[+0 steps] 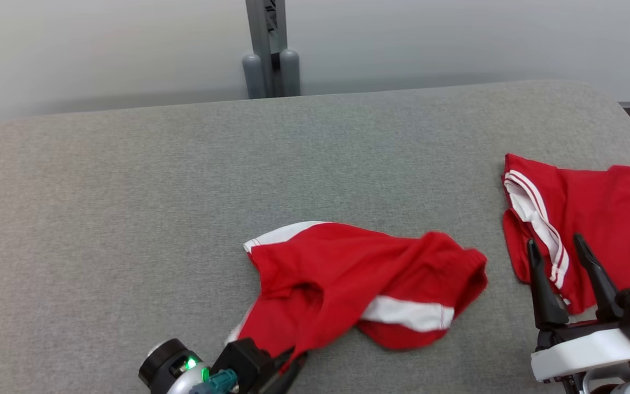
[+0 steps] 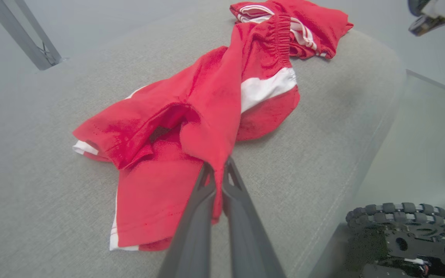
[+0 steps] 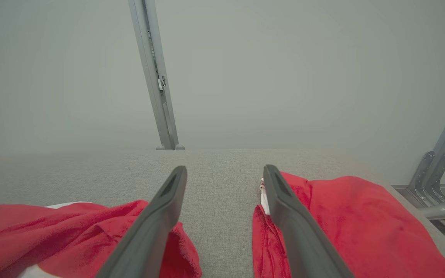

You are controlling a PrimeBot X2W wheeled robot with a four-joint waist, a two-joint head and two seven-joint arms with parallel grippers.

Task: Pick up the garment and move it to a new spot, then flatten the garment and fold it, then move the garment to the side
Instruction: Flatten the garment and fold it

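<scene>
Right pincer (image 1: 556, 243): long dark tapered fingers (image 1: 544, 295), white wrist shell (image 1: 583, 350). Left pincer (image 2: 218, 166): black wrist, green light (image 1: 190, 363), teal connectors (image 1: 222, 378).

the garment (image 1: 359, 279) lies on the table (image 1: 129, 191) at near centre, its near corner in the left gripper (image 1: 292, 364) at the near edge, a second garment (image 1: 605, 213) lies to its right, partly beneath the right gripper (image 1: 555, 241), and a post (image 1: 271, 49) stands behind the table's far edge.

Grey fabric-covered table (image 1: 129, 191), far-right corner rounded. Grey metal post (image 1: 264, 33) upright behind its far edge, against pale wall (image 1: 457, 38). Red white-striped garment (image 1: 605, 213) lying by itself near table's right edge
</scene>
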